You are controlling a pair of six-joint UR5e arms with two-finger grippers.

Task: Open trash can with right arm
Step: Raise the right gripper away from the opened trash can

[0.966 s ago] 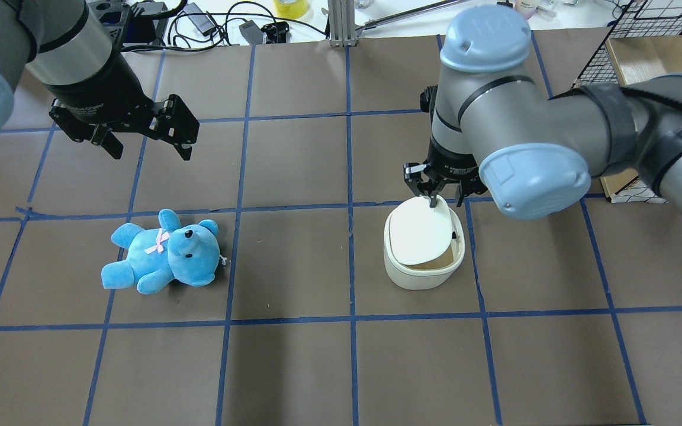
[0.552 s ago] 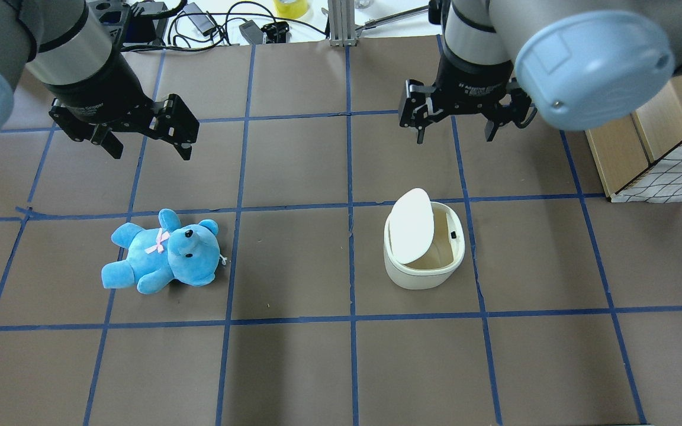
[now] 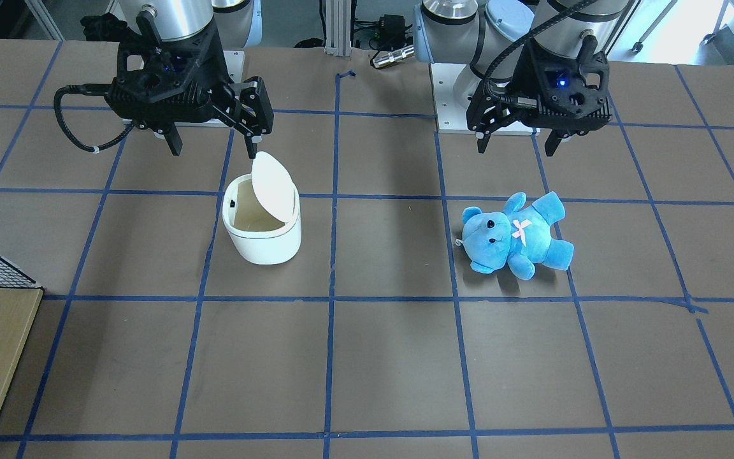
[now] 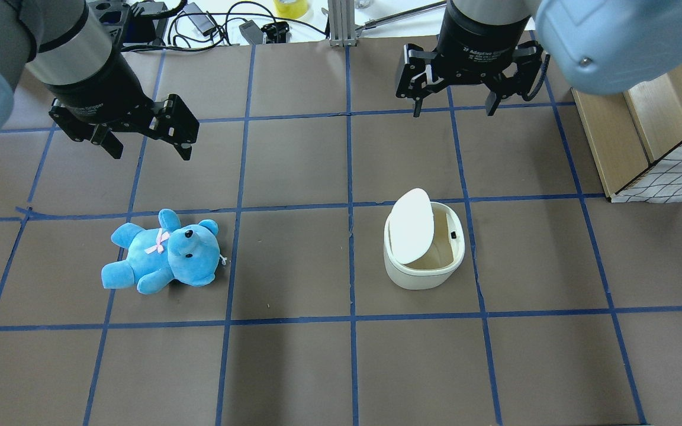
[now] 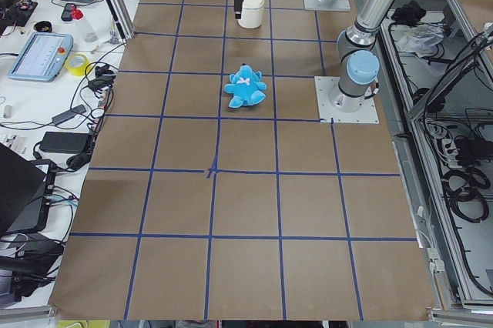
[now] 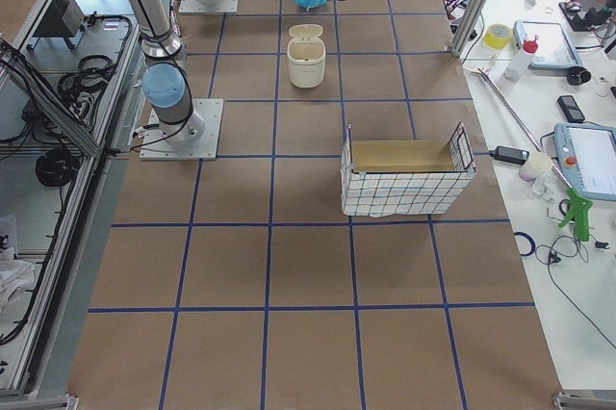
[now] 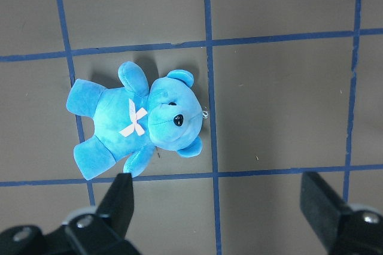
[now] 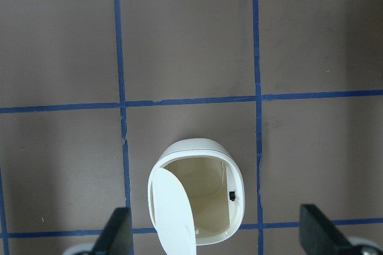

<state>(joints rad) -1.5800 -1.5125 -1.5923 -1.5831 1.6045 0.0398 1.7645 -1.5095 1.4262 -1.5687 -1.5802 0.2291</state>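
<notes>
The white trash can (image 4: 424, 273) stands right of the table's middle, its flip lid (image 4: 411, 228) tilted up on the left side and the inside showing. It also shows in the front view (image 3: 262, 245) and the right wrist view (image 8: 236, 177). My right gripper (image 4: 452, 109) is open and empty, raised beyond the can and apart from it; in the front view (image 3: 214, 150) it hangs just behind the lid (image 3: 273, 185). My left gripper (image 4: 150, 152) is open and empty above the blue plush bear (image 4: 163, 253).
The bear (image 7: 137, 120) lies on its back on the left half of the table. A wire basket with a wooden box (image 4: 666, 171) stands at the right edge, also seen in the exterior right view (image 6: 404, 174). Cables and tools lie beyond the far edge.
My right gripper was down on the lid's far edge with its fingers close together; it has risen, moved toward the far edge and opened. The lid has swung up further. The left arm has not moved.
</notes>
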